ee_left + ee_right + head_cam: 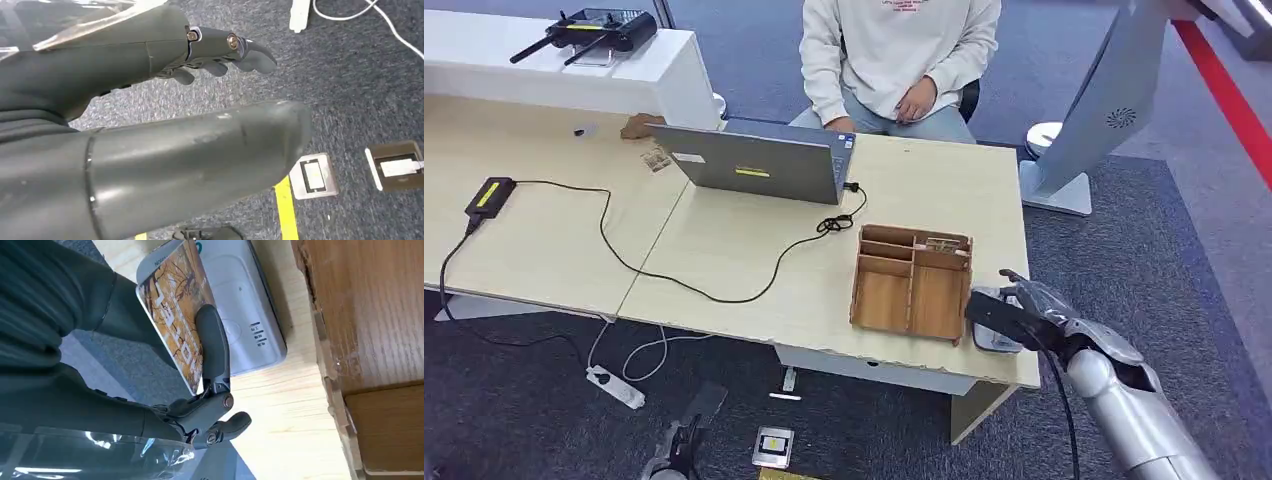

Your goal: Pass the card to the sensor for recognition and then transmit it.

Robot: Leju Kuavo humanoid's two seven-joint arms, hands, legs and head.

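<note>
My right hand (1024, 312) hovers at the desk's front right corner, just right of the wooden organizer (911, 281). It pinches a card (175, 315) printed with an autumn-tree picture between thumb and a finger, tilted over the white card sensor (240, 305). The sensor (996, 335) lies flat on the desk beside the organizer, partly hidden under the hand. My left hand (220, 50) hangs low over the carpet with its fingers loosely extended and nothing in it; it also appears at the bottom of the head view (679, 450).
A person in a light sweatshirt (894, 50) sits behind the desk (744, 260). A grey laptop (759, 160) stands mid-desk, with a black cable (674, 275) running to a small device (489, 195). Floor sockets (774, 445) and a power strip (614, 385) lie below the front edge.
</note>
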